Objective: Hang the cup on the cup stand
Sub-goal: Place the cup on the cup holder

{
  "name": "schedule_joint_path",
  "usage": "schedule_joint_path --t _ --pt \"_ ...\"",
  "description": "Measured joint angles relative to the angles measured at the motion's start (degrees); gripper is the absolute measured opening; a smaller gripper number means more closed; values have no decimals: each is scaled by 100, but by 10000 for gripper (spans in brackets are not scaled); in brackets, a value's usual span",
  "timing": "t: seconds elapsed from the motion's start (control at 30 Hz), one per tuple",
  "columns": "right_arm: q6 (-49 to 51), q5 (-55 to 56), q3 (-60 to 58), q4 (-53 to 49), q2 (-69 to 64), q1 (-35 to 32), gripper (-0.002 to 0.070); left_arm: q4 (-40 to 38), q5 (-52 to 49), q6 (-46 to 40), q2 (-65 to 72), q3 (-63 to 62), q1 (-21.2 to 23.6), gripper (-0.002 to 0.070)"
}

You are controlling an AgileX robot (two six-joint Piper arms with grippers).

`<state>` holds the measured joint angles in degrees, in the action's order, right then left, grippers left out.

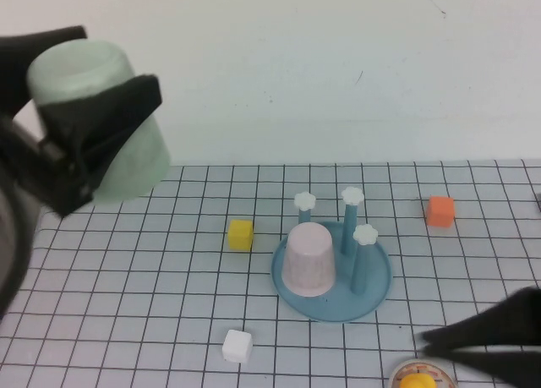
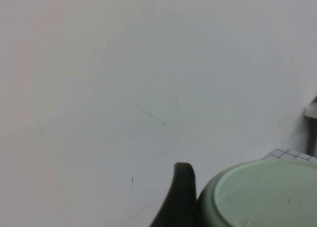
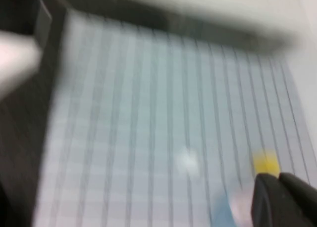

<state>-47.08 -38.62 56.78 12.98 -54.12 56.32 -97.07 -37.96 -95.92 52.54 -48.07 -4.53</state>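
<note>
One cup (image 1: 101,122) rides bottom-up in the left gripper (image 1: 84,143), clamped high off the table's left edge (ready for the pegs of the cup stand (image 1: 372,291)), while the right gripper (image 1: 439,341) moves fast, clenched, empty, near the front right corner.

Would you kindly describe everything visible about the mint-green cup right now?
The cup is a pale mint-green, handleless tumbler of matte plastic, slightly tapered. It is held off the table at the far left, tilted, closed base uppermost. The left gripper is clamped around its middle; one dark finger lies against its wall beside the round base.
</note>
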Motion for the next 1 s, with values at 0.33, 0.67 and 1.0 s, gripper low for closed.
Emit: schedule_joint_path --t 0.33,0.67,1.0 --pt "2764 -916 -1398 -2968 1558 -107 5 64 -1078 -442 1976 -1406 0 564" --pt "3960 -985 -2679 -3197 2753 -107 2 78 -1167 -719 3913 -2783 -183 562" --pt "4034 -1462 -2748 -3148 2805 -107 1 82 -676 -1671 5745 -3905 -1122 561"
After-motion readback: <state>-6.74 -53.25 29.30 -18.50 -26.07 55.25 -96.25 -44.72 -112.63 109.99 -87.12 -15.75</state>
